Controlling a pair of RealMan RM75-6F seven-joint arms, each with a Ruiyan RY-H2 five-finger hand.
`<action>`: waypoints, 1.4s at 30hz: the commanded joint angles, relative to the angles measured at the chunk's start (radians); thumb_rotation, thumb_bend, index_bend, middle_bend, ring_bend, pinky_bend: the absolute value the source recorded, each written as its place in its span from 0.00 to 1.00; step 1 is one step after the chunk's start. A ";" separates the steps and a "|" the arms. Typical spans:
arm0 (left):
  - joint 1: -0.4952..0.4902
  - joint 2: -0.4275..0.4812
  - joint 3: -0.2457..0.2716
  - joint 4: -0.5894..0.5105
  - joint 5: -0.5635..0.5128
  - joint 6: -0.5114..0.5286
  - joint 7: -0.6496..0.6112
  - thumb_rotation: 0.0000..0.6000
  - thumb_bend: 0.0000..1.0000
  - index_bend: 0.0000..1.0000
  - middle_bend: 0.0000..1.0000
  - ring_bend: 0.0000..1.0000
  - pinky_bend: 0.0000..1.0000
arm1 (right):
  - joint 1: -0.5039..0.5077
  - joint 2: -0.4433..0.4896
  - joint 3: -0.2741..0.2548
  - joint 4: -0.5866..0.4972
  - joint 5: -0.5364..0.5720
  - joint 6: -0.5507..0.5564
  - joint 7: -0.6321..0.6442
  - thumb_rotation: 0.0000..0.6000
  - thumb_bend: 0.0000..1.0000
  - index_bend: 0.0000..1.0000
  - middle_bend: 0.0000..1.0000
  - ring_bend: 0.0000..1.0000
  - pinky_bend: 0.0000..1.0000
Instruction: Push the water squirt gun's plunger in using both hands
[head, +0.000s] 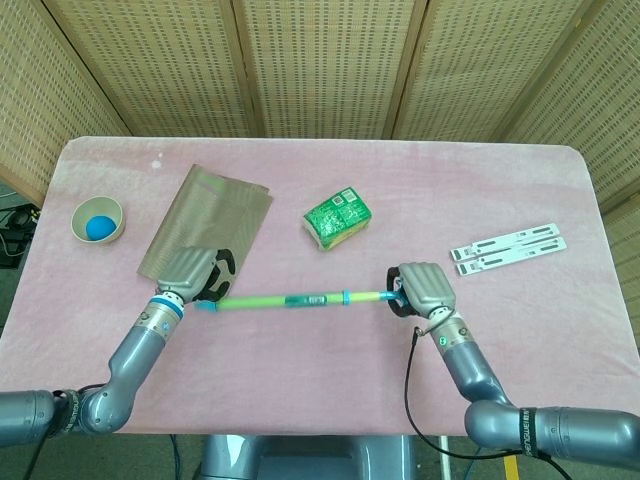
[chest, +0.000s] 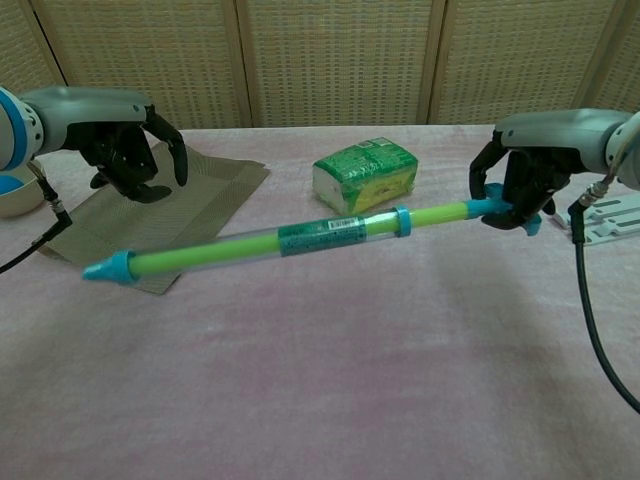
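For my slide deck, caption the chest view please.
Right hand holds the squirt gun by its plunger end; left hand open above the mat.

I see bright, even overhead light in both views, soft faint shadows, no glare; focus holds sharp, with slight bending at the chest view's edges.

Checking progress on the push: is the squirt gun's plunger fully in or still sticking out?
Still partly out: a short green rod shows between the squirt gun barrel's collar and the right robot hand.
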 joint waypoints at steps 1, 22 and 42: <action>-0.001 0.007 0.010 -0.004 -0.004 -0.001 0.009 1.00 0.40 0.37 0.78 0.73 0.65 | -0.004 0.007 -0.002 -0.002 -0.009 0.007 0.003 1.00 0.58 0.74 0.92 0.91 0.64; 0.096 0.190 0.121 -0.132 0.051 0.045 -0.015 1.00 0.19 0.05 0.01 0.06 0.16 | -0.012 0.163 -0.118 -0.133 0.135 0.057 -0.130 1.00 0.23 0.20 0.08 0.13 0.20; 0.635 0.116 0.364 0.150 0.734 0.591 -0.294 1.00 0.19 0.00 0.00 0.00 0.00 | -0.516 0.121 -0.386 0.181 -0.755 0.473 0.392 1.00 0.16 0.12 0.00 0.00 0.00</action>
